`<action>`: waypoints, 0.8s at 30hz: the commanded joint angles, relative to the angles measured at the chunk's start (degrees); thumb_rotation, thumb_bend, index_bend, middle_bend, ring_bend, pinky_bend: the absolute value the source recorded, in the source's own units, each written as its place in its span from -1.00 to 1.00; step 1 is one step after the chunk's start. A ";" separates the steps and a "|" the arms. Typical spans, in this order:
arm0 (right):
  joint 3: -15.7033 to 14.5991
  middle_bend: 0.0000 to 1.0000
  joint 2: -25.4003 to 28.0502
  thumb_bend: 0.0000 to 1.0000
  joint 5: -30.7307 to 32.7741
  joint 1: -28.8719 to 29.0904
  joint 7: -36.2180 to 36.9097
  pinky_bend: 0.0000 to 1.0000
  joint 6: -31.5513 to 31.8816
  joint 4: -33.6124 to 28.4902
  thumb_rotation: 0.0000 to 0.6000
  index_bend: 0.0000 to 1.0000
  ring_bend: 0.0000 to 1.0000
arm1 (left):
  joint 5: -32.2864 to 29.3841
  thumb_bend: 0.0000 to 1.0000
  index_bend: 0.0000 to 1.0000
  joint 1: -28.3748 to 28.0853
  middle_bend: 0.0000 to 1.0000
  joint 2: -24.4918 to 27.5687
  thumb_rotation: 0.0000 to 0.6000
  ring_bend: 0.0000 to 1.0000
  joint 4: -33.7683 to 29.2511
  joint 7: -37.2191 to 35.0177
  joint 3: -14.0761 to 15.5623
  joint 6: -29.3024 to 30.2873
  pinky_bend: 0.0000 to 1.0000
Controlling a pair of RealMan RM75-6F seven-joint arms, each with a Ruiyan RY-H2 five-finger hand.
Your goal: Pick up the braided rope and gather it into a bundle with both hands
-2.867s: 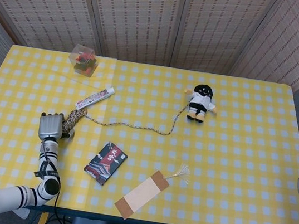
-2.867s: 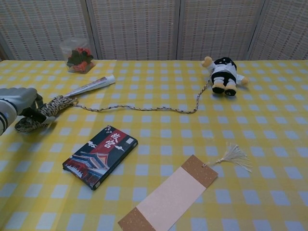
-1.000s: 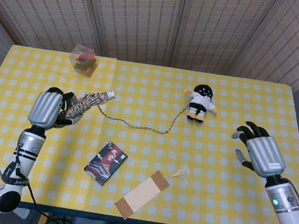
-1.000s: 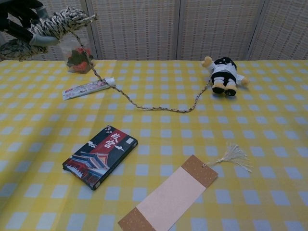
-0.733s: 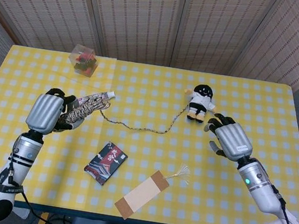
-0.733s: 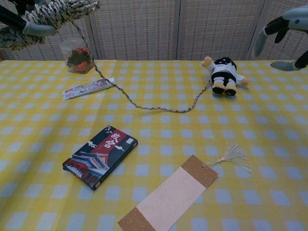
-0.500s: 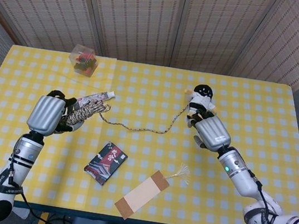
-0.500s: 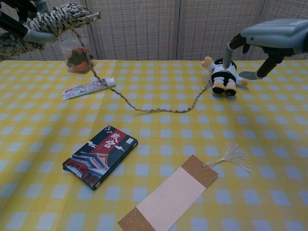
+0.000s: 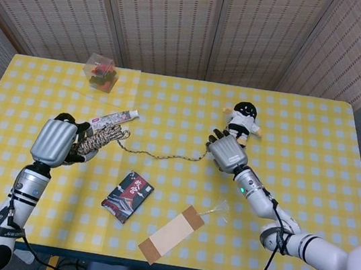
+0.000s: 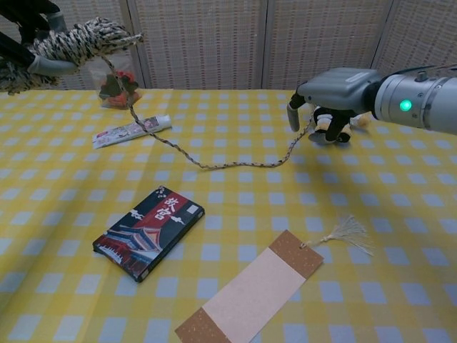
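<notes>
Partly done: the left hand (image 9: 52, 142) is holding a wad of rope (image 9: 98, 138) above the table (image 9: 317, 128) at 9 o'clock. Rope's tail is trailing toward 3 o'clock, where the right hand (image 9: 226, 153) is hovering, fingers spread, gripping nothing. Gathering the tail remains.

Plush doll (image 9: 243, 122); toothpaste tube (image 9: 111, 120); card box (image 9: 128, 196); tasselled bookmark (image 9: 172, 234); candy box (image 9: 101, 72).

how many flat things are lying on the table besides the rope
3. A toothpaste tube lies at the back left by the rope bundle, a dark printed booklet near the front middle, and a tan bookmark with a tassel at the front edge. None seems hidden.
</notes>
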 commanded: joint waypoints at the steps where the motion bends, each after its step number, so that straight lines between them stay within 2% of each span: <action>1: -1.13 -0.51 -3.19 -0.30 -0.79 1.78 -0.38 -0.63 -0.41 4.34 1.00 -0.20 -0.82 | -0.20 -0.47 0.40 0.04 0.50 0.14 0.70 0.20 -0.25 0.22 0.28 0.10 -0.43; 10: -2.39 -0.51 -8.59 -0.33 -2.86 4.07 3.28 -0.65 -1.60 13.20 1.00 -0.20 -0.83 | -0.83 -0.47 0.40 0.05 0.50 0.19 0.69 0.20 -0.62 0.57 1.05 0.34 -0.43; 14: -2.19 -0.51 -10.77 -0.46 -2.80 4.42 5.49 -0.69 -1.48 15.90 1.00 -0.18 -0.85 | -0.98 -0.47 0.40 0.01 0.50 0.16 0.69 0.20 -0.66 0.62 1.23 0.48 -0.43; 19: -2.06 -0.51 -13.28 -0.53 -3.14 4.71 8.34 -0.93 -1.03 19.37 1.00 -0.10 -0.94 | -1.01 -0.47 0.40 -0.02 0.50 0.20 0.68 0.20 -0.82 0.68 1.63 0.46 -0.43; 24: -2.03 -0.61 -15.16 -0.53 -3.71 4.95 11.06 -1.00 -0.63 21.92 1.00 -0.09 -1.00 | -1.15 -0.47 0.40 0.05 0.50 0.21 0.67 0.20 -0.83 0.52 1.92 0.52 -0.43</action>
